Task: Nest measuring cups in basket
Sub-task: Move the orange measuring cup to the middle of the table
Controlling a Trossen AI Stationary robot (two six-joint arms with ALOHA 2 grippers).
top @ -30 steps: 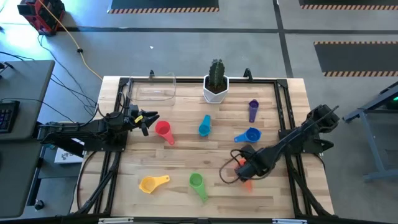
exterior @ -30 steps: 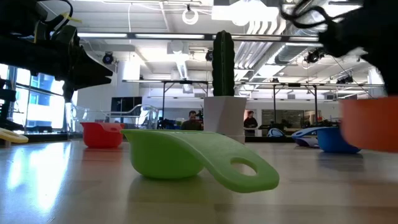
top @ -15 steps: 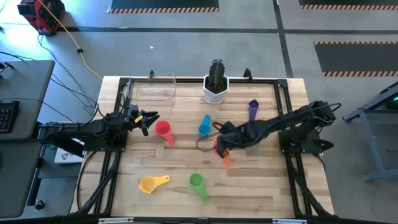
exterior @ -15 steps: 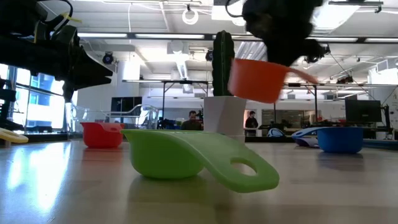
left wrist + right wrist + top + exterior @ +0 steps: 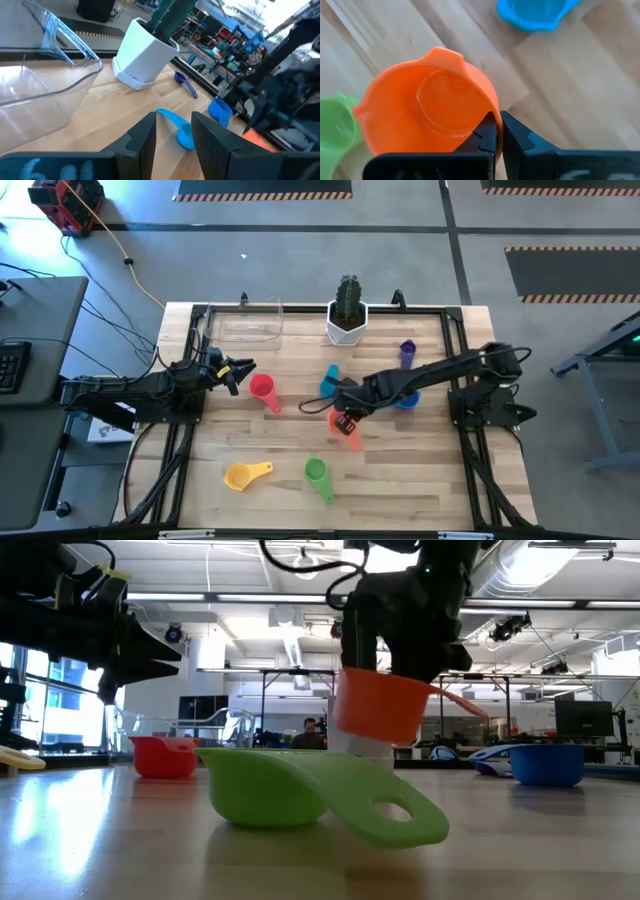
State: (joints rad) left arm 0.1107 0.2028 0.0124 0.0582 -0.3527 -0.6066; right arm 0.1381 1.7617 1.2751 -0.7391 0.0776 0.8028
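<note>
My left gripper (image 5: 240,370) waits open beside the red cup (image 5: 263,389), below the basket (image 5: 247,326). My right gripper (image 5: 343,420) pinches the orange cup (image 5: 378,706) by its rim, lifted clear of the bench (image 5: 420,470) for carrying.

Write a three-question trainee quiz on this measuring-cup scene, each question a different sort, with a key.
1. True or false: the right gripper is shut on the orange cup and holds it above the table.
2. Which cup lies nearest the left gripper? A) the yellow cup B) the red cup C) the purple cup
3. Fill in: the clear basket holds ____ cups.

Key
1. True; in the low view the cup hangs clear of the wood.
2. B, the red cup.
3. No; it stands beside the white cactus pot, and the yellow cup, green cup and purple cup lie on the table.
</note>
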